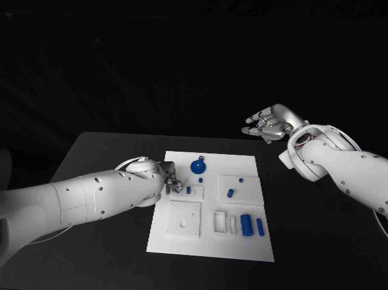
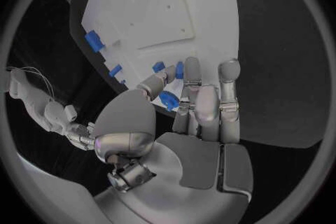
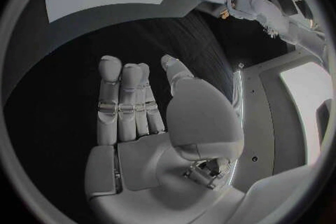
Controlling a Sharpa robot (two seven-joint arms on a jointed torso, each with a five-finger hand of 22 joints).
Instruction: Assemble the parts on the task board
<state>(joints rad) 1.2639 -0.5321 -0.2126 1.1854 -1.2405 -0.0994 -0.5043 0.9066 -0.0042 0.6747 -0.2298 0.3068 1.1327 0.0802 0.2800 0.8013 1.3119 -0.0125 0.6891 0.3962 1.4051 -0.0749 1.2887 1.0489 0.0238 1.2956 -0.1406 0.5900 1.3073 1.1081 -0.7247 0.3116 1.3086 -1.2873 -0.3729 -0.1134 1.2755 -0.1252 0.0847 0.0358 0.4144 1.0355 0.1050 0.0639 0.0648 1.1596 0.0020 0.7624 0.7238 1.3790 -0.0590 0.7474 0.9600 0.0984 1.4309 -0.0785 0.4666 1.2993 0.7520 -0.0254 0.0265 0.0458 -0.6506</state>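
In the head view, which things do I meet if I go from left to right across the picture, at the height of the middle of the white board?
left hand → small blue part at its fingers → blue part on the small white plate → short blue part → right hand, which is higher, beyond the task board.

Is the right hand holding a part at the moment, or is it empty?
Empty. The right hand hangs beyond the table's far edge, its fingers bent with nothing between them.
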